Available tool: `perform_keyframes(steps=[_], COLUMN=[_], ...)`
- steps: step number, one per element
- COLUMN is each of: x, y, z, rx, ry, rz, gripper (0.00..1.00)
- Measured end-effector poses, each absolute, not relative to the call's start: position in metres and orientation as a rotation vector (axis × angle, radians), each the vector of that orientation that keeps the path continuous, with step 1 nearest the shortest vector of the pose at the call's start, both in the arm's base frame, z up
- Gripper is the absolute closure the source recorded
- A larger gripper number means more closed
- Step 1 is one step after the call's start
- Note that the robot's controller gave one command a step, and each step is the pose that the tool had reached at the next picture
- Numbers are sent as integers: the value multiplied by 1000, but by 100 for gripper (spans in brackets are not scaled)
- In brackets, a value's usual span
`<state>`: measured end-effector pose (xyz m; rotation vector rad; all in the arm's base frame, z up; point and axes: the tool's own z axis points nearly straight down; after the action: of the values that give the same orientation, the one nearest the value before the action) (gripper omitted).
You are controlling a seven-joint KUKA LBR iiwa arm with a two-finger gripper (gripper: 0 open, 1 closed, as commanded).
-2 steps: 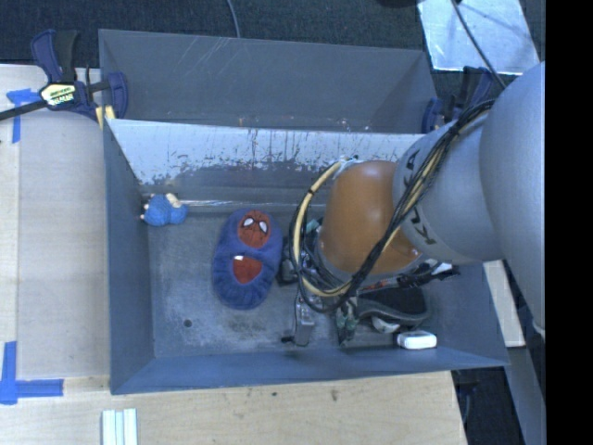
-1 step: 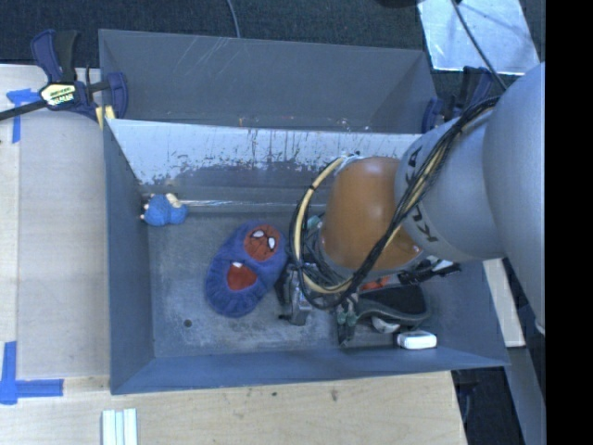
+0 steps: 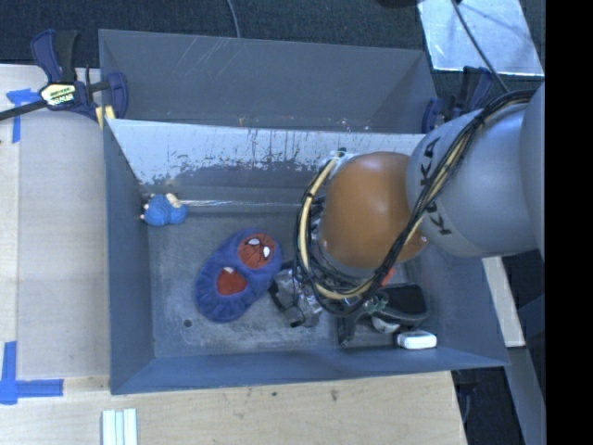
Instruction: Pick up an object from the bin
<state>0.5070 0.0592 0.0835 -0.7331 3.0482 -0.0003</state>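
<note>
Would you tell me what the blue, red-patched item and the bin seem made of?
Blue item: likely soft fabric or plush, matte, with fuzzy edges. Bin: grey metal, dull finish, with scratches and wear on its back wall.

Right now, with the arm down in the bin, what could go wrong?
The pincer sits low beside the blue soft thing with red patches; it might push that aside rather than take it. The arm crowds the black thing and the small white piece by the front wall, so it could pin or scrape them.
</note>
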Motion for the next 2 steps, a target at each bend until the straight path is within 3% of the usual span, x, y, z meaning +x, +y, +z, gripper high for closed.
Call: perform_keyframes(steps=[1, 2], x=[489, 524], y=[73, 92], z=[89, 70], rx=[-1445, -1549], ry=[2790, 2732], rz=[1, 0], gripper=[100, 100])
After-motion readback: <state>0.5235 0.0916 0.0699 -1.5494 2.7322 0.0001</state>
